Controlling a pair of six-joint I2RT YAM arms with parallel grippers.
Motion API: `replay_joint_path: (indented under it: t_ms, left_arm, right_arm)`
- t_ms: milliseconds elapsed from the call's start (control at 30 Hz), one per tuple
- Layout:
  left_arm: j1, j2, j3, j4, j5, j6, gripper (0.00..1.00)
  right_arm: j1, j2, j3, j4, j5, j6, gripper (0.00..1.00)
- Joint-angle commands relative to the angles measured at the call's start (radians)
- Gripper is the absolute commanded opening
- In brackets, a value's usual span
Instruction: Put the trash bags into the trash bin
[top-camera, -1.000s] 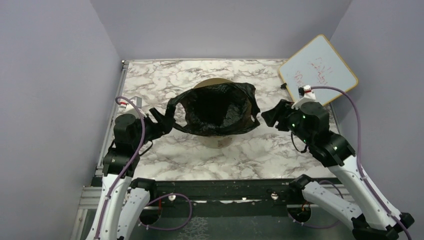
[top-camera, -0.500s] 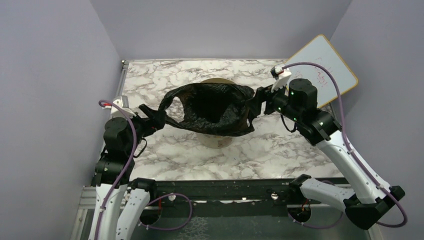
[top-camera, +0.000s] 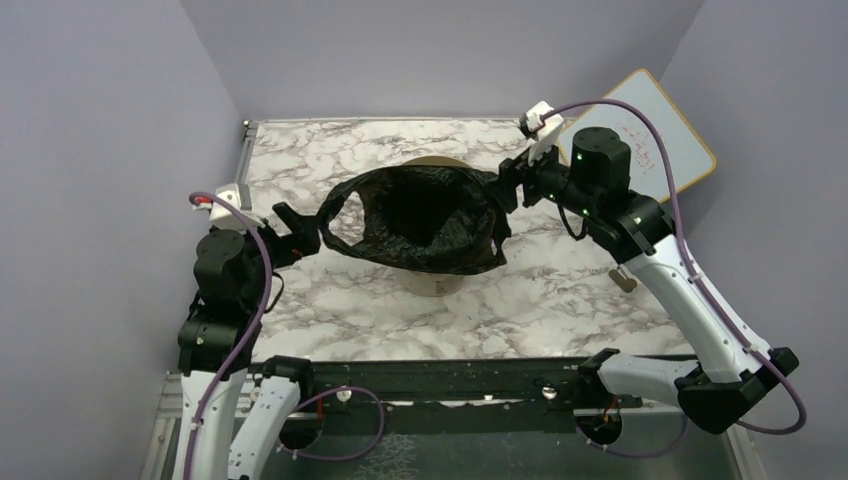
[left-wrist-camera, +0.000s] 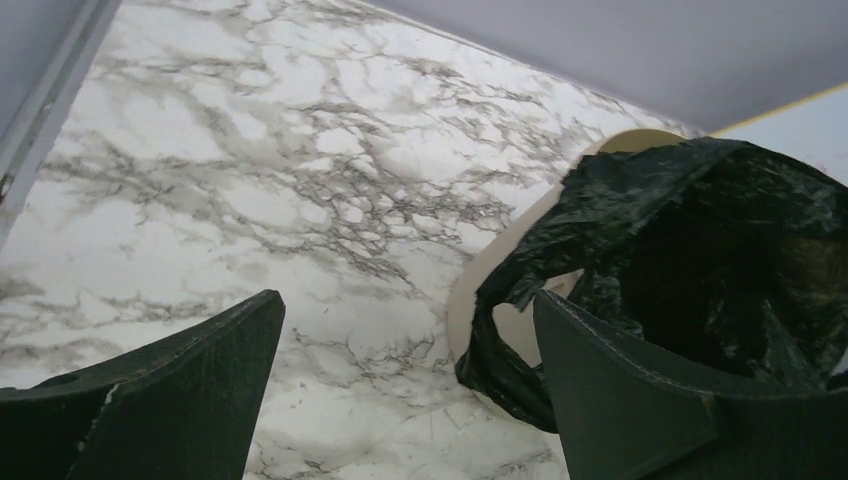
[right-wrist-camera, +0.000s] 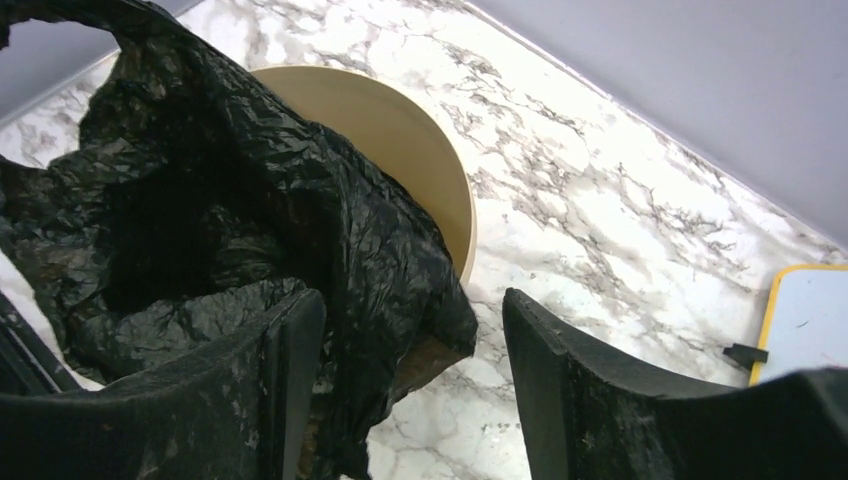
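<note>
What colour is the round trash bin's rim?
Beige, close to cream. The trash bin shows best in the right wrist view, its rim bare beside the black trash bag.

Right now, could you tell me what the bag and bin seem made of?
The trash bag: thin black plastic film, glossy, by its crinkles and glints. The trash bin: likely smooth matte beige plastic, though its plain rim leaves that open.

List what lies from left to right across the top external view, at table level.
left gripper → trash bag → right gripper → white board
</note>
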Motion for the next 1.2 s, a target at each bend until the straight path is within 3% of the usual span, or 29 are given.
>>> replay_joint_path:
  t_ms: [0,67,233,400,600,900,1033,1133,1167]
  left_arm:
    - [0.001,0.096,0.083,0.062,0.276,0.199,0.96]
    - [-0.005,0.145,0.109,0.091,0.325,0.24,0.94]
    - [-0.007,0.244,0.161,0.137,0.362,0.343,0.95]
    - [-0.007,0.393,0.252,0.141,0.581,0.437,0.99]
    - [-0.007,0.526,0.343,0.138,0.591,0.519,0.97]
    - [-0.009,0.662,0.431,0.057,0.687,0.562,0.59]
    - [-0.011,0.691,0.437,0.055,0.693,0.562,0.43]
    - [-0.012,0.7,0.43,0.055,0.682,0.549,0.21]
    - [-0.012,0.703,0.43,0.058,0.68,0.546,0.2]
  right_arm:
    - [0.035,0.067,0.091,-0.069,-0.029,-0.101,0.69]
    - [0.078,0.106,0.128,-0.104,0.001,-0.153,0.69]
    - [0.165,0.176,0.153,-0.113,0.257,-0.229,0.69]
    - [0.165,0.186,0.154,-0.091,0.289,-0.256,0.68]
    - [0.165,0.189,0.148,-0.109,0.348,-0.233,0.52]
    - [0.165,0.224,0.178,-0.126,0.393,-0.14,0.16]
    - [0.165,0.26,0.196,-0.137,0.402,-0.106,0.09]
    - [0.165,0.288,0.208,-0.14,0.446,-0.059,0.02]
    - [0.165,0.297,0.216,-0.147,0.462,-0.048,0.01]
